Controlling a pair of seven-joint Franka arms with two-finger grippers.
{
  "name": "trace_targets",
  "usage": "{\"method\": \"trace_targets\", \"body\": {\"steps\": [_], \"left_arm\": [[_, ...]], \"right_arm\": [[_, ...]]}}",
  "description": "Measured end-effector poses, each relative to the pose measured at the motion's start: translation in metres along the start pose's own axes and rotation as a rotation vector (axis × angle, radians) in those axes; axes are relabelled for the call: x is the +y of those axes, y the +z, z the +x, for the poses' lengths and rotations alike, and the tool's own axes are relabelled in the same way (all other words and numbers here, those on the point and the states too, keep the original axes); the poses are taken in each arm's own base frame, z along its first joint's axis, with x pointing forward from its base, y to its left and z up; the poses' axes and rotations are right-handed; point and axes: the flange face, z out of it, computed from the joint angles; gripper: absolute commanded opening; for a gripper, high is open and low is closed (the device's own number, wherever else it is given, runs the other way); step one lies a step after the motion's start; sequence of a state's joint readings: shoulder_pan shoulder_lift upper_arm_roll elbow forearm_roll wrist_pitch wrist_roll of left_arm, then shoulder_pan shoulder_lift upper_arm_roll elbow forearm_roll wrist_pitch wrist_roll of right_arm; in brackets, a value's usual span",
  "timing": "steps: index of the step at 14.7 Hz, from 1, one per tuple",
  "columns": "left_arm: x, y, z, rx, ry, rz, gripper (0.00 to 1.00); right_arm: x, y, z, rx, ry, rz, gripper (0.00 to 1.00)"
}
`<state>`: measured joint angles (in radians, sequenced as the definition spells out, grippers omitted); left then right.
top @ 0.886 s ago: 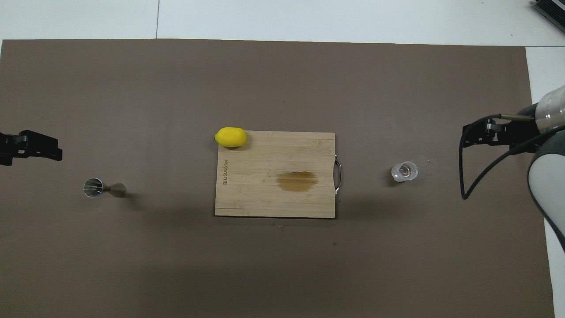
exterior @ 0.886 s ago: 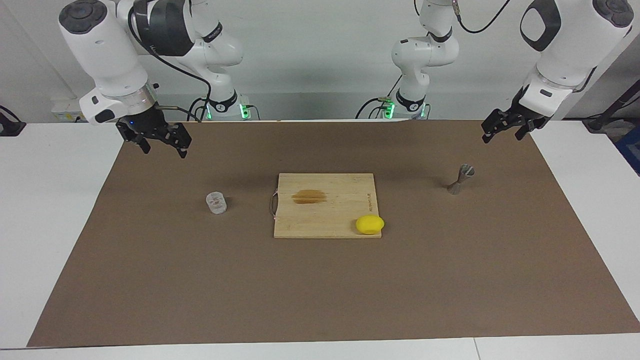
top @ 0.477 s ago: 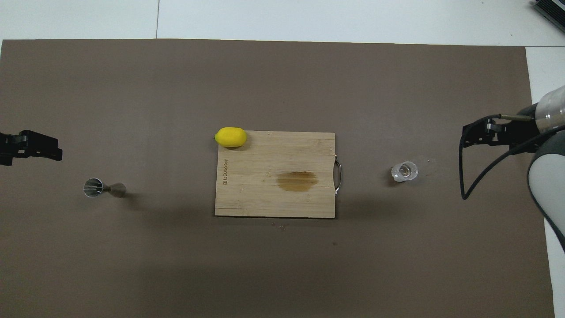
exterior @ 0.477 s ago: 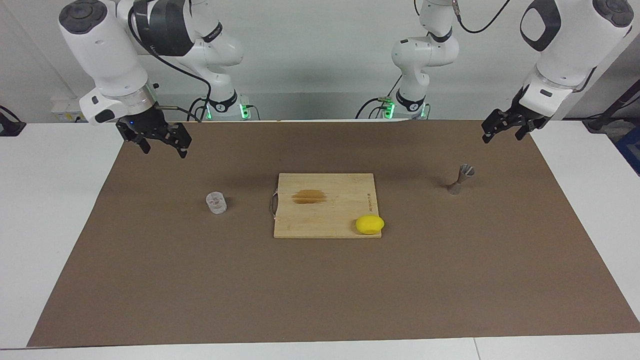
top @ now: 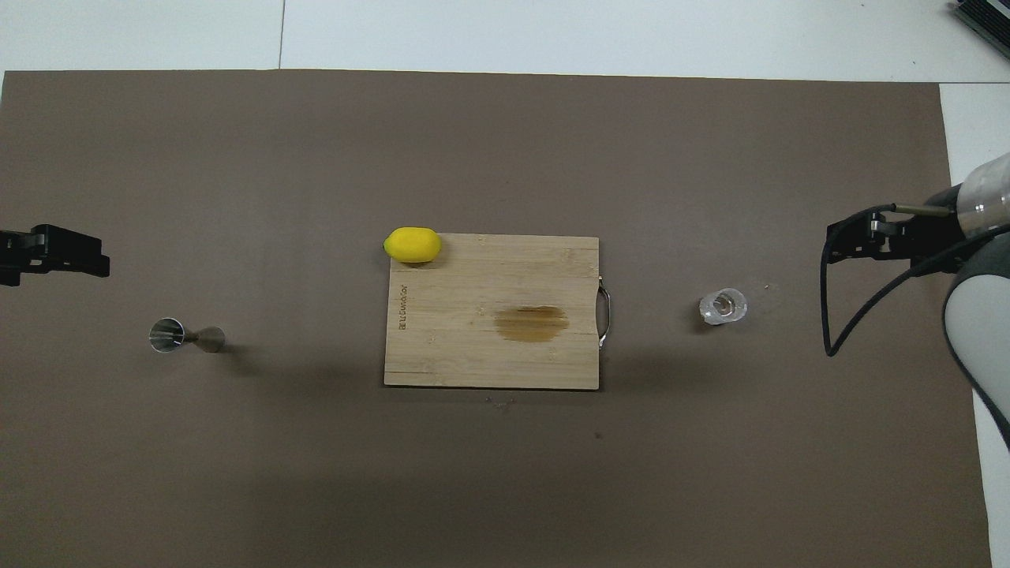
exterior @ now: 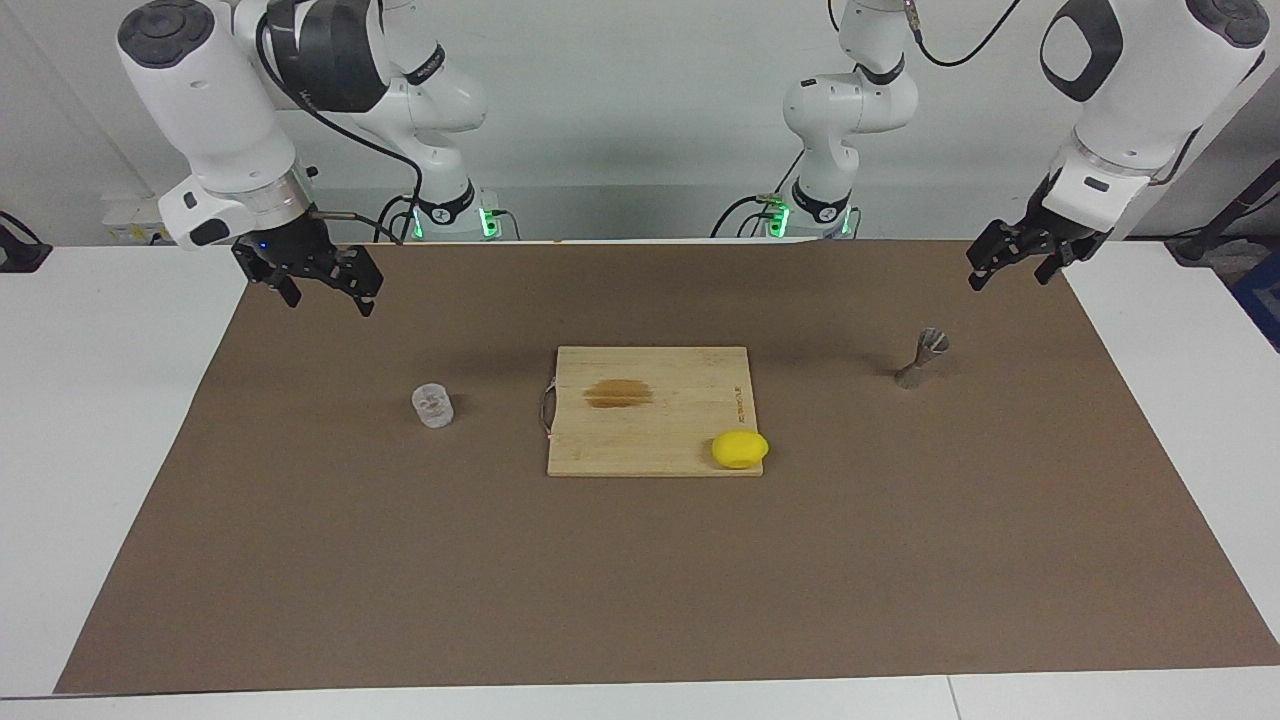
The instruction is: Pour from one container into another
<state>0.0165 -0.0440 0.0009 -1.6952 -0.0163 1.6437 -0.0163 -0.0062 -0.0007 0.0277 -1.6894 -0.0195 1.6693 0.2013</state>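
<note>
The small clear ribbed cup (exterior: pixel 433 406) (top: pixel 722 306) stands upright on the brown mat toward the right arm's end of the table. The metal hourglass jigger (exterior: pixel 922 358) (top: pixel 185 337) stands upright toward the left arm's end. My right gripper (exterior: pixel 328 300) (top: pixel 836 239) hangs open and empty above the mat, off to the side of the cup and well apart from it. My left gripper (exterior: pixel 1008 278) (top: pixel 95 256) hangs open and empty over the mat's end beside the jigger, touching nothing.
A wooden cutting board (exterior: pixel 650 420) (top: pixel 473 347) with a dark stain and a metal handle lies in the middle, between cup and jigger. A yellow lemon (exterior: pixel 740 449) (top: pixel 412 244) sits at the board's corner, the one farther from the robots and toward the jigger.
My left gripper has shifted slightly, a little farther out over the mat. The right gripper, cup and jigger have not moved.
</note>
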Motion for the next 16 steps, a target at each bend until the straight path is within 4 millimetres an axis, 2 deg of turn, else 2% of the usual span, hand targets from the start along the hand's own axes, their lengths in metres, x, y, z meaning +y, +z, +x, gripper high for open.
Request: {"method": "trace_targets", "body": {"steps": [4,10,12,14,16], "left_arm": [[0.0,0.0,0.003,0.023,-0.001,0.0,1.0],[0.002,0.011,0.007,0.049,0.003,-0.001,1.0],[0.004,0.021,0.007,0.057,0.006,-0.001,1.0],[0.013,0.03,0.005,0.062,0.023,-0.001,1.0],[0.028,0.03,0.003,0.072,0.05,-0.002,1.0]], "right_arm": [[0.0,0.0,0.0,0.0,0.0,0.0,1.0],[0.0,0.0,0.0,0.0,0.0,0.0,1.0],[0.0,0.0,0.0,0.0,0.0,0.0,1.0],[0.0,0.0,0.0,0.0,0.0,0.0,1.0],[0.0,0.0,0.0,0.0,0.0,0.0,1.0]]}}
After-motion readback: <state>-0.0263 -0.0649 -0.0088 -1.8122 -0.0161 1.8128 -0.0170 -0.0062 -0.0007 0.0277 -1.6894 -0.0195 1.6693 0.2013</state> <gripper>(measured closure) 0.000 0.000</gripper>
